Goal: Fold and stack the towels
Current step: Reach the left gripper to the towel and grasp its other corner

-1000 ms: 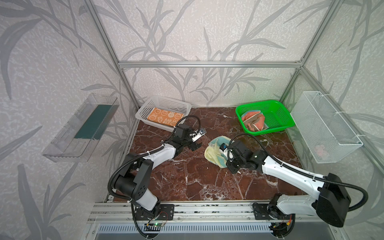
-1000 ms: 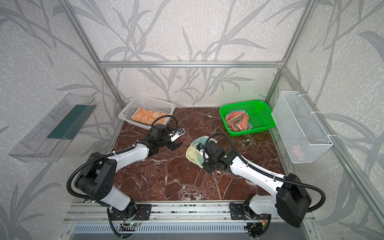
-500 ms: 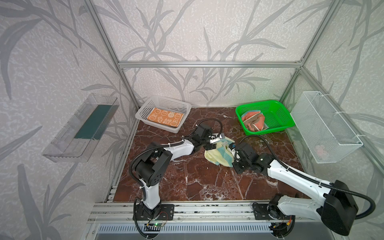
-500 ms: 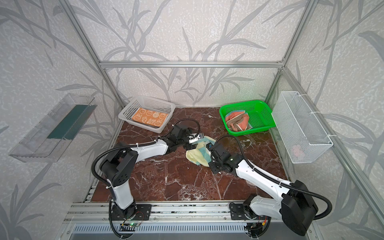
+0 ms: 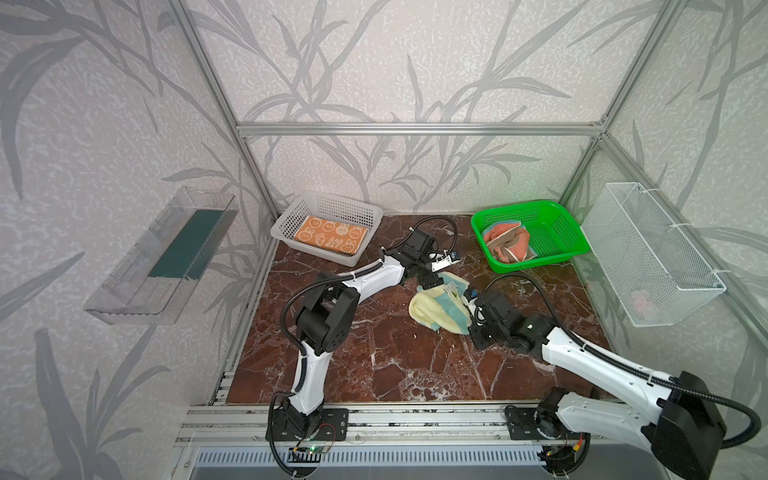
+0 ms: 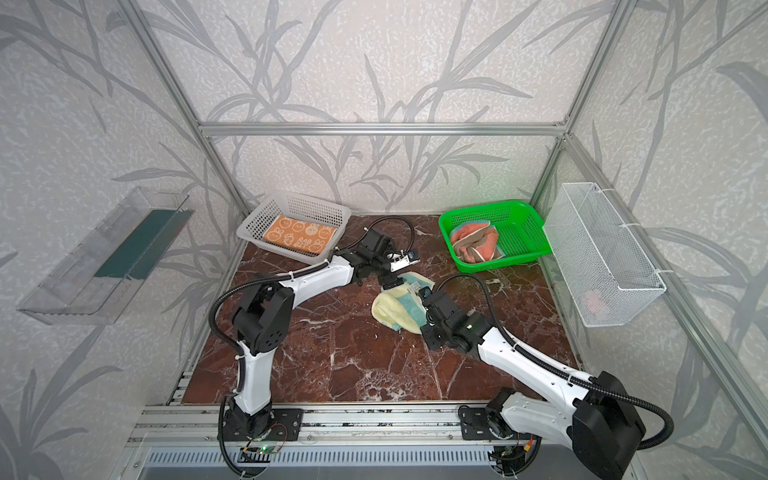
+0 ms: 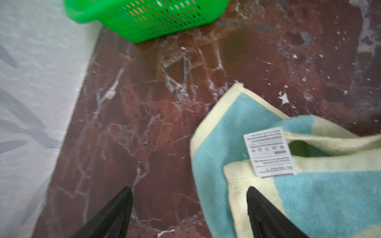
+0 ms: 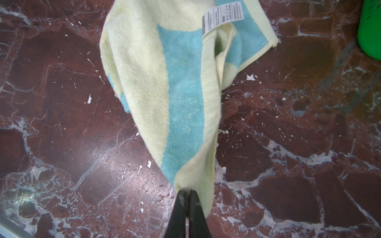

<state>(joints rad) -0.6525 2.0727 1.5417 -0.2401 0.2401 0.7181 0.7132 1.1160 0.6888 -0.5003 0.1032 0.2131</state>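
R gripper (image 8: 186,191): clenched on one corner of pale yellow/teal towel (image 8: 165,72), cloth trailing off its tips in a bunched, part-doubled heap on the tabletop (image 8: 61,123); likely risk: corner pinch slips, or drags the heap w/o flattening. L gripper (image 7: 189,188): released, jaws wide, one finger over the towel hem beside the care label (image 7: 270,152), other over bare top; likely risk: closing here catches two layers or misses the hem, so fold goes skew. Writing: label print too small to read; beyond L gripper, orange towel (image 5: 331,241) folded in white basket (image 5: 291,218) reads "RAB BIT"; pink towel (image 5: 507,245) crumpled in green basket (image 5: 552,237), no text seen.
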